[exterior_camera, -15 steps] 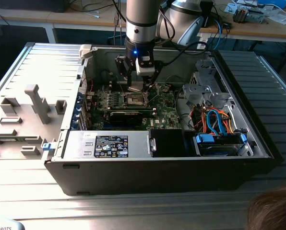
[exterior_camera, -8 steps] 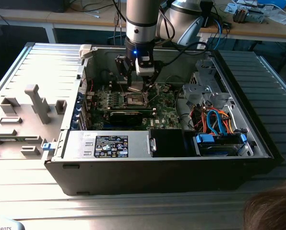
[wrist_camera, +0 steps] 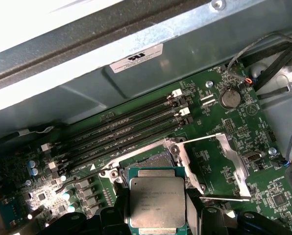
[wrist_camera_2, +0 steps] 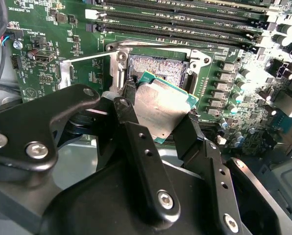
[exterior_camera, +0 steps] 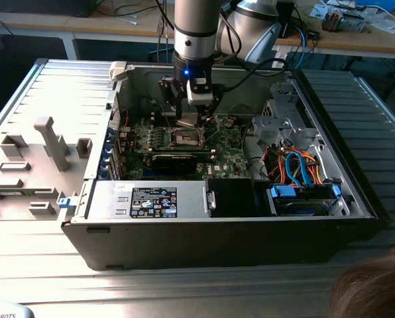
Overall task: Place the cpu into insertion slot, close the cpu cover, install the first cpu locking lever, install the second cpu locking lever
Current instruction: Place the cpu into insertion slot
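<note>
Black memory slots (wrist_camera: 126,127) run just beyond the jaws, coin-cell battery (wrist_camera: 229,98) farther off to one side. Labelled power supply (exterior_camera: 154,202) and blue-orange cables (exterior_camera: 298,169) sit well apart from jaws.

Exterior view: smooth silver-grey cylindrical arm (exterior_camera: 195,26), dark band at its lower end, small blue light (exterior_camera: 186,73) glowing at six o'clock, black cables (exterior_camera: 225,36) looping off toward three o'clock. Second wrist view: matte black gripper (wrist_camera_2: 158,122) of chunky angular links, round silver screws (wrist_camera_2: 166,199) set into them, two slim black fingers (wrist_camera_2: 136,142) with small holes along each.
</note>
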Tool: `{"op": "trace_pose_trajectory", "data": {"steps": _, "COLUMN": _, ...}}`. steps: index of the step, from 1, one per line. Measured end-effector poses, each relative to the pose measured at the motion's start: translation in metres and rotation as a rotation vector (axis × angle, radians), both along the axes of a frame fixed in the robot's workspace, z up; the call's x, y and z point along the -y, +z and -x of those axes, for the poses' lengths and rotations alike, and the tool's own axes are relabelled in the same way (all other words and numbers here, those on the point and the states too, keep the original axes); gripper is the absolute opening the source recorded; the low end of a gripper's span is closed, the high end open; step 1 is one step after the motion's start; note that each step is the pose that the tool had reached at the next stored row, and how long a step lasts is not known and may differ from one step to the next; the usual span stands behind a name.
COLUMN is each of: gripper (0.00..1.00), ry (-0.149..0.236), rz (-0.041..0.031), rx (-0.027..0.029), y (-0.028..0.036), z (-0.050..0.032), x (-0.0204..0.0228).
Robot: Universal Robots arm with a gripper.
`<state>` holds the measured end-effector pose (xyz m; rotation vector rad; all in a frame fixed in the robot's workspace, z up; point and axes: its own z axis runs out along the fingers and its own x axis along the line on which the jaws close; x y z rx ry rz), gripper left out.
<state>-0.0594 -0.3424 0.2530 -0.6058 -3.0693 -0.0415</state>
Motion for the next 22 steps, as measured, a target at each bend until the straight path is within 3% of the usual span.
{"op": "trace_pose_trajectory", "data": {"steps": 22, "gripper": 0.55, "ry": -0.024, "rz": 0.0027, "rx": 0.0, "y": -0.0004, "z": 0.0, "x": 0.0}}
